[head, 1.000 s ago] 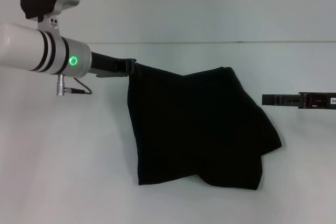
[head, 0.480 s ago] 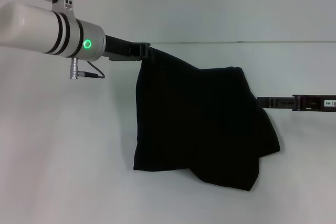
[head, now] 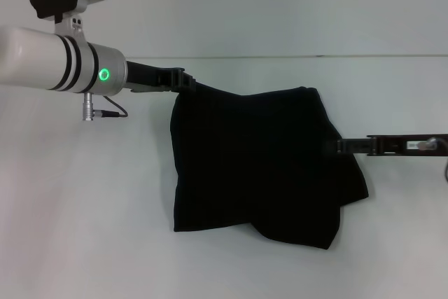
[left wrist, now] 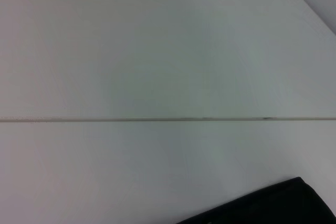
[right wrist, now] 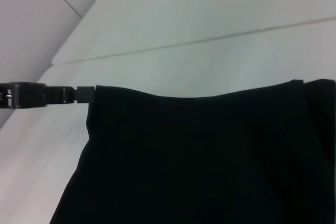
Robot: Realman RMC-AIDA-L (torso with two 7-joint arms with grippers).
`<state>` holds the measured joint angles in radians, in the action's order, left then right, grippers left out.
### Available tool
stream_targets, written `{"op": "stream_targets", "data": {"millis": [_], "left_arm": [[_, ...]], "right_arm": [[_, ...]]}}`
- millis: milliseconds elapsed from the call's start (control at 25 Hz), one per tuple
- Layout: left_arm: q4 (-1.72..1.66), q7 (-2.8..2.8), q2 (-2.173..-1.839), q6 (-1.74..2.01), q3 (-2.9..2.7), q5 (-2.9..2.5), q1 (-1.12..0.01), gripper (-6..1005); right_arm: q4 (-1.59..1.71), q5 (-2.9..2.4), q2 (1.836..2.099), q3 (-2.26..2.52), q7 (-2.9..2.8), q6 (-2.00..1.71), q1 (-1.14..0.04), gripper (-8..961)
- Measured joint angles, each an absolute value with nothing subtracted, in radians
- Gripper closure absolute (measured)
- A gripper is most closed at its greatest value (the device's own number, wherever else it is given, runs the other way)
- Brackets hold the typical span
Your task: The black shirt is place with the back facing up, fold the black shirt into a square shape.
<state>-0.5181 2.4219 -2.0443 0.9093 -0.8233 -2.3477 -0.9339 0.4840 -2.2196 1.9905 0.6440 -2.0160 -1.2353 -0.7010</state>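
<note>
While the black shirt [head: 259,162] hangs bunched and partly lifted over the white bench [head: 84,208], the left tool [head: 180,80] is clamped on its upper left corner. Right tool [head: 334,146]: at the shirt's right edge, over the fabric; grip cannot be told.

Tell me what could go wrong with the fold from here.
1. The left hand holds only one corner of the shirt, so the cloth may slip out.
2. The right hand is over the shirt's edge, and its grip cannot be told; when it moves, it may push the cloth.
3. The near edge is bunched, so the square may come out uneven.
</note>
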Motion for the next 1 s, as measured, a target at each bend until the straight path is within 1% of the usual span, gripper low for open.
{"op": "stream_targets", "data": {"millis": [40, 240, 360, 480, 600, 680, 720, 800, 920, 1000], "left_arm": [[-0.522, 2.422, -2.045, 0.908, -0.824, -2.348, -0.931, 793], [-0.559, 2.423, -2.052, 0.928, -0.824, -2.35, -0.909, 700], [-0.614, 2.426, -2.065, 0.966, -0.825, -2.35, -0.881, 645], [-0.679, 2.426, -2.085, 1.012, -0.825, -2.348, -0.846, 589], [-0.721, 2.428, -2.096, 1.035, -0.825, -2.348, -0.819, 471], [-0.728, 2.429, -2.097, 1.041, -0.822, -2.348, -0.81, 392], [-0.729, 2.429, -2.097, 1.044, -0.82, -2.348, -0.808, 353], [-0.729, 2.429, -2.095, 1.046, -0.817, -2.348, -0.805, 126], [-0.73, 2.428, -2.093, 1.046, -0.815, -2.346, -0.803, 108], [-0.73, 2.425, -2.092, 1.045, -0.815, -2.346, -0.803, 96]], "right_arm": [[0.478, -2.22, 1.995, 0.65, -2.016, -1.221, -0.707, 29], [0.435, -2.22, 2.006, 0.681, -2.018, -1.153, -0.743, 67], [0.417, -2.22, 2.013, 0.693, -2.018, -1.119, -0.762, 91], [0.41, -2.22, 2.02, 0.696, -2.019, -1.093, -0.775, 114], [0.405, -2.217, 2.025, 0.696, -2.019, -1.078, -0.786, 137], [0.402, -2.215, 2.028, 0.696, -2.019, -1.072, -0.793, 152], [0.4, -2.214, 2.03, 0.695, -2.019, -1.069, -0.796, 176], [0.398, -2.213, 2.034, 0.693, -2.022, -1.057, -0.8, 225], [0.395, -2.213, 2.044, 0.696, -2.04, -1.015, -0.805, 298], [0.385, -2.214, 2.049, 0.698, -2.043, -0.988, -0.809, 386]]}}
